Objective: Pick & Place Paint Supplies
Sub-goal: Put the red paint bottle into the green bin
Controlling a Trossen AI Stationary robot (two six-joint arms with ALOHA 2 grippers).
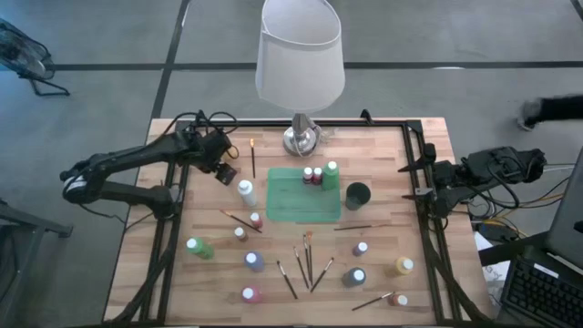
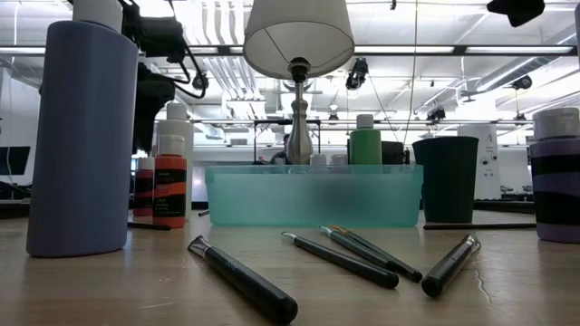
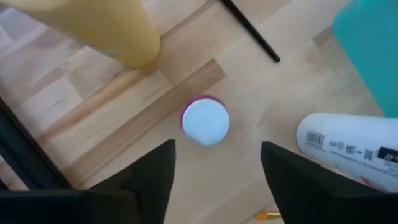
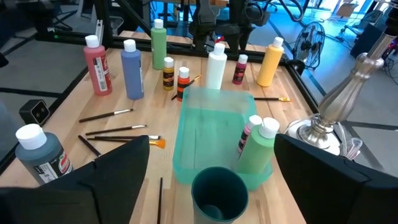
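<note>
My left gripper hangs open, pointing steeply down over a small magenta bottle with a white cap, which stands upright on the wooden table near its far left; the fingers stay above it, one to each side. A yellow bottle and a white bottle stand close by. The green tray at mid-table holds three bottles at its far end. More bottles and several brushes lie on the near half. My right gripper waits open at the table's right edge.
A white-shaded lamp stands on its silver base at the far edge, behind the tray. A dark cup stands right of the tray. One brush lies just right of my left gripper. A black frame borders the table.
</note>
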